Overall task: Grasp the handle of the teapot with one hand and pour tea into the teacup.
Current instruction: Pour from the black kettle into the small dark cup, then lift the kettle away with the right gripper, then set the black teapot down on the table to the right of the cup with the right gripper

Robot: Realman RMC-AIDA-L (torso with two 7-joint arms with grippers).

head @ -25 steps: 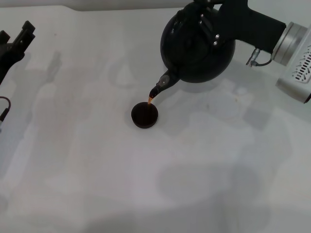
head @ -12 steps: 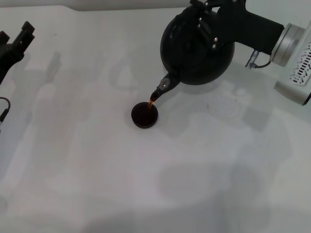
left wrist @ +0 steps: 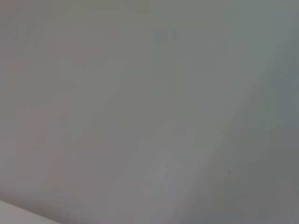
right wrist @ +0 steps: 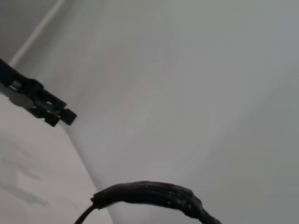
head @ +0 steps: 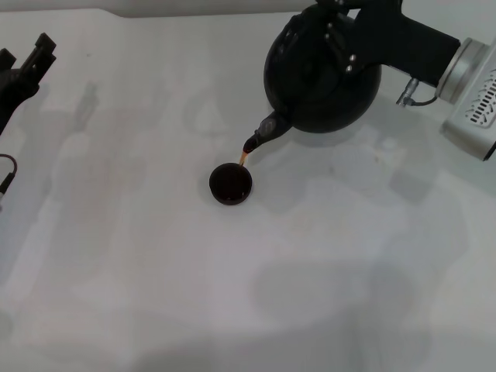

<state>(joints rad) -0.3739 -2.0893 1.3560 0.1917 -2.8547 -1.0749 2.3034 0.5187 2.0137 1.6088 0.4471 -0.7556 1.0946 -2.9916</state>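
White counter [head: 232, 294] fills the head view, mottled with soft shadows. Near its middle sits the teacup [head: 231, 184], holding dark liquid. Just beyond it a thin stream of tea [head: 243, 158] drops from the spout into the cup's far rim. Behind, the teapot [head: 322, 74] hangs tilted in the air, spout down toward the cup. At its top the right pincer [head: 341, 12] is clamped on the handle, which is mostly hidden and cut off at the edge. Far left, the left pincer [head: 27, 66] sits parked, well away; it is wide open.
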